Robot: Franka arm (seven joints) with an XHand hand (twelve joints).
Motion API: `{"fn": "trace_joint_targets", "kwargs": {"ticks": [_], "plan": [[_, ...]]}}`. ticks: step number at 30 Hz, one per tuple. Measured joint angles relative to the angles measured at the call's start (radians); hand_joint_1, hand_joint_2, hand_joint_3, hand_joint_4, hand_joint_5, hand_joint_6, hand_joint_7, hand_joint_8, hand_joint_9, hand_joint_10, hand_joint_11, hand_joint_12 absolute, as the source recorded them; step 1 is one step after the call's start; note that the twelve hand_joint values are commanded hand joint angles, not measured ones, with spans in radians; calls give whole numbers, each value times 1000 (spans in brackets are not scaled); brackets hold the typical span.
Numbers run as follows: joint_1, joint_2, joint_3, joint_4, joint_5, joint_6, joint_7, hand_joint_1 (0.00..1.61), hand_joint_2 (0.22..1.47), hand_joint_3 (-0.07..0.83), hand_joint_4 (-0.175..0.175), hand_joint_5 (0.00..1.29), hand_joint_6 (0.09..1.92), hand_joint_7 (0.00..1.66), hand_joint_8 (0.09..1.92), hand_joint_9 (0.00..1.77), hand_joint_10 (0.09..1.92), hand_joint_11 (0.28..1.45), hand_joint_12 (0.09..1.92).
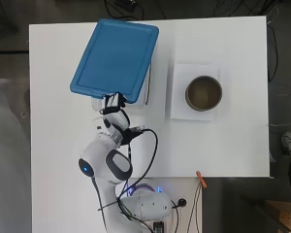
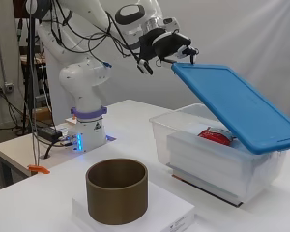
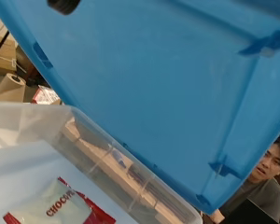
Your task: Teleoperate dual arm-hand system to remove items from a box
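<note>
So off to the side there's this brown round container (image 2: 117, 191) — open on top, looks like a short wide cup or pot. It's sitting on a flat white pad (image 2: 176, 215), and that's resting on the white desk (image 1: 233, 145), well apart from everything else. At the desk's near edge there's a little orange clip thing (image 1: 201, 179) — can't tell what it is. A bunch of black cables (image 1: 218, 7) trail across the floor past the far edge.
</note>
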Motion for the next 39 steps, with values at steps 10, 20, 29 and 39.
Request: {"fn": "trace_joint_targets", "kwargs": {"ticks": [10, 20, 29, 39], "plan": [[96, -71, 69, -65, 165, 50, -135, 1010, 1126, 2, 175, 955, 1048, 1018, 1920, 1070, 1920, 713, 1729], [263, -62, 353, 13, 540, 2, -391, 989, 1147, 1, 175, 907, 1118, 801, 1920, 816, 1838, 546, 1259], [228, -122, 167, 51, 560, -181, -358, 419, 1082, -4, 57, 562, 87, 699, 87, 729, 87, 614, 87], [17, 186, -202, 408, 456, -507, -292, 395, 1065, -2, 64, 549, 87, 650, 87, 660, 87, 560, 87]]}}
